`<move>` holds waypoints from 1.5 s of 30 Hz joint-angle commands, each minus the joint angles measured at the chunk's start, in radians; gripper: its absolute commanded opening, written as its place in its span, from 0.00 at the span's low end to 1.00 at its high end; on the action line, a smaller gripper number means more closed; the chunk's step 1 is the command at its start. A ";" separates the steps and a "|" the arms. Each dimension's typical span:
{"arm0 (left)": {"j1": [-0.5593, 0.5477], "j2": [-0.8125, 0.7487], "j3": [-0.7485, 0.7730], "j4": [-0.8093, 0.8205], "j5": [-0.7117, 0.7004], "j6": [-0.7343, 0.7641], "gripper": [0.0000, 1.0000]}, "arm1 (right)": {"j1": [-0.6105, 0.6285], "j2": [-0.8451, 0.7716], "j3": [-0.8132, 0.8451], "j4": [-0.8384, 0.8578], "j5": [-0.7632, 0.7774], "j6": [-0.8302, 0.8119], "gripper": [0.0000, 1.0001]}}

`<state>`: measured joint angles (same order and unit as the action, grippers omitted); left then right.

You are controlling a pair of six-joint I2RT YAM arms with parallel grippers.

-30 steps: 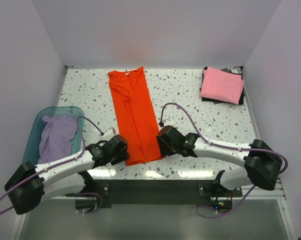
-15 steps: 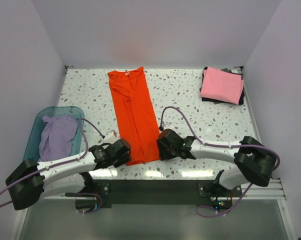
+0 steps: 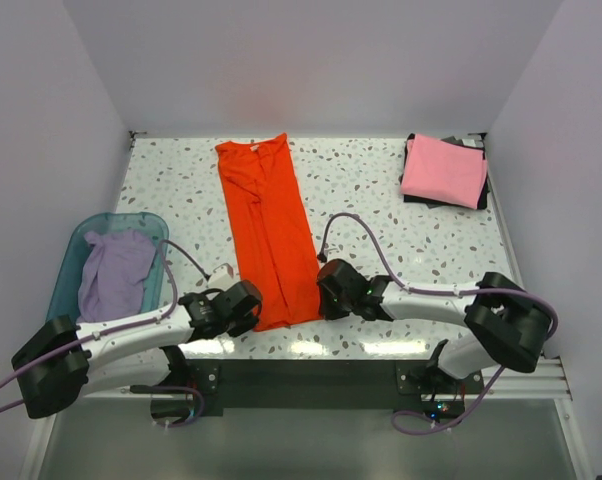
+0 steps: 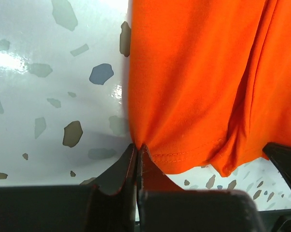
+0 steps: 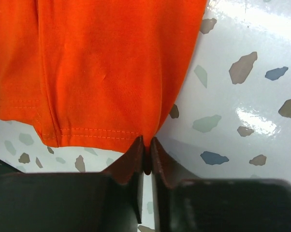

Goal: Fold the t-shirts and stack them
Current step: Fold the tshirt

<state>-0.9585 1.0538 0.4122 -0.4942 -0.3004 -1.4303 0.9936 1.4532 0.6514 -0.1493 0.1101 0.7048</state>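
Left gripper clamped on orange-red t-shirt, stitched hem corner, right gripper seemingly likewise, glossy speckled table.

- Table: white glossy top w/ grey, brown & blue flecks; glare patches along near edge.
- Orange-red t-shirt: flat on top, centre-left. Folded lengthwise into a long narrow strip, collar at far edge, stitched hem toward near edge.
- Dark folded cloth: far right corner, only its edges show; folded pink t-shirt sits on it, not on the top itself.
- Teal basin: at left edge, near half, well apart from the rest.
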 commanded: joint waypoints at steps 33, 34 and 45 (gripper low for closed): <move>0.242 0.122 0.364 -0.054 -0.109 0.332 0.00 | -0.084 0.123 0.491 -0.257 0.208 -0.198 0.00; 0.266 0.139 0.373 -0.040 -0.099 0.346 0.00 | -0.108 0.168 0.551 -0.239 0.203 -0.208 0.00; 0.489 0.405 0.517 0.155 -0.034 0.427 0.00 | -0.234 0.533 0.911 -0.219 0.142 -0.281 0.00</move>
<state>-0.5034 1.4204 0.8627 -0.4385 -0.3511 -1.0523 0.7864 1.9533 1.4475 -0.3950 0.2722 0.4671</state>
